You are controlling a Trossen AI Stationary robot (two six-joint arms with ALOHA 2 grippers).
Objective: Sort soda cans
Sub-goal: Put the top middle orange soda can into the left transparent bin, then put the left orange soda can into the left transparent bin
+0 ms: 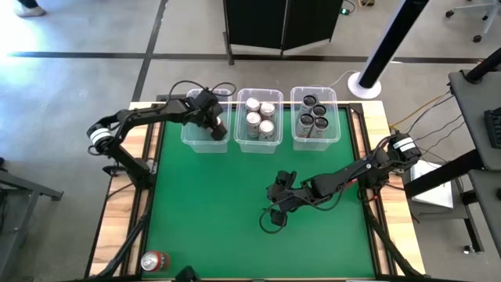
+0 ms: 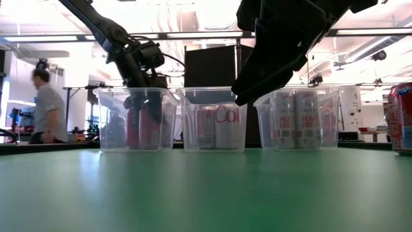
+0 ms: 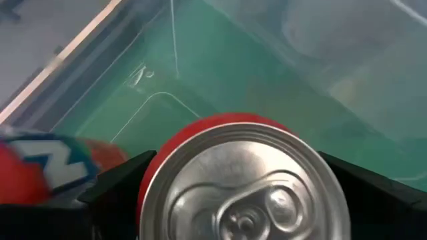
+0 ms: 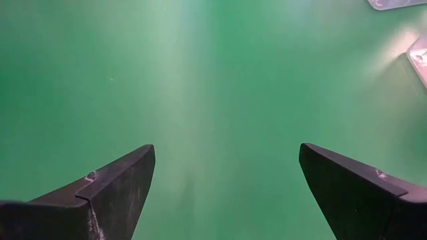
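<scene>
While the left gripper point(image 1: 217, 129) is lowered into the left bin point(image 1: 192, 139) in the high view, silver cans point(image 1: 260, 117) are seen in the middle bin point(image 1: 259, 145) just to its right, and dark cans point(image 1: 314, 114) in the right bin point(image 1: 315, 141) beyond that. The right gripper point(image 1: 280, 188) is held over the green mat point(image 1: 211, 211), well apart from the bins. One red can point(image 1: 155, 261) is left standing near the table's front edge, far from both grippers.

Low view: the left gripper point(image 2: 138, 96) is seen inside the left bin point(image 2: 106, 122), with red cans point(image 2: 143, 127) below and beside it. The right arm point(image 2: 283, 38) is hung in front of the middle and right bins. An upright red can point(image 2: 400, 117) is cut by the frame edge. A person point(image 2: 45, 106) is noted in the room behind.

Left wrist view: a red can point(image 3: 243, 183) is clamped between the two fingers point(image 3: 117, 183), silver top toward the camera; another red can point(image 3: 47, 167) lies just beside it on the bin floor.

Right wrist view: fingers point(image 4: 110, 190) are spread wide apart, nothing between them, bare mat beneath; bin corners point(image 4: 400, 4) are seen far ahead.
</scene>
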